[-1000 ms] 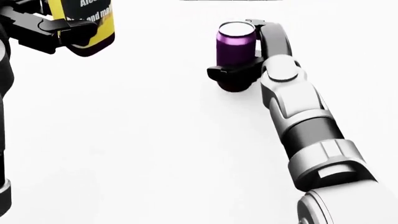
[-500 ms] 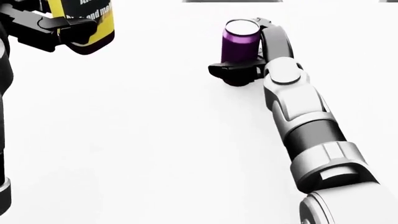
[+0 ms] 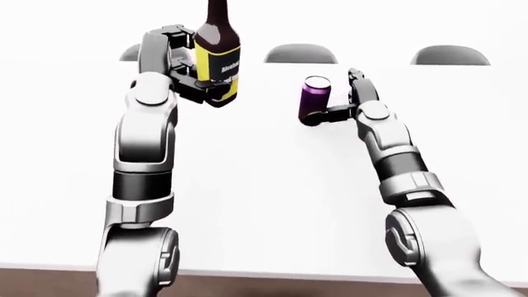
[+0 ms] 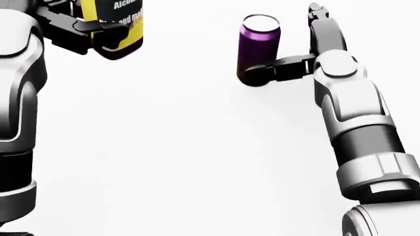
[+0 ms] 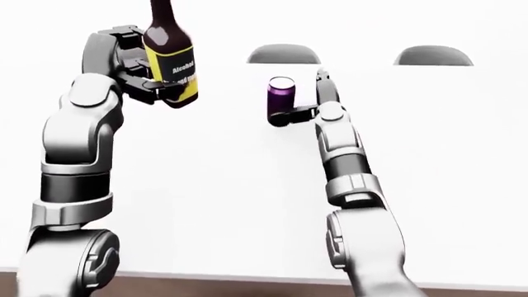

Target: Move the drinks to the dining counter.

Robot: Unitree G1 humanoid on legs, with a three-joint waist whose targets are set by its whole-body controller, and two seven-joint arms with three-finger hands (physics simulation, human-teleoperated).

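A purple can (image 4: pixel 259 42) stands upright on the white counter (image 4: pixel 164 147). My right hand (image 4: pixel 282 43) is open beside it. The thumb (image 4: pixel 266 73) lies at the can's base, and the other fingers (image 4: pixel 319 22) point up, clear of the can on its right. My left hand (image 3: pixel 200 88) is shut on a dark bottle with a yellow label (image 3: pixel 218 59) and holds it upright above the counter at the left. The head view cuts off the bottle's top.
Three grey rounded seat tops (image 3: pixel 300 54) (image 3: pixel 450 55) (image 3: pixel 128 54) show beyond the counter's upper edge in the eye views. A brown strip (image 3: pixel 264 286) runs below the counter's lower edge.
My right hand's fingers have opened off the purple can, which now stands on its own. The whole head view has turned slightly left, and my left arm with the bottle shows more.
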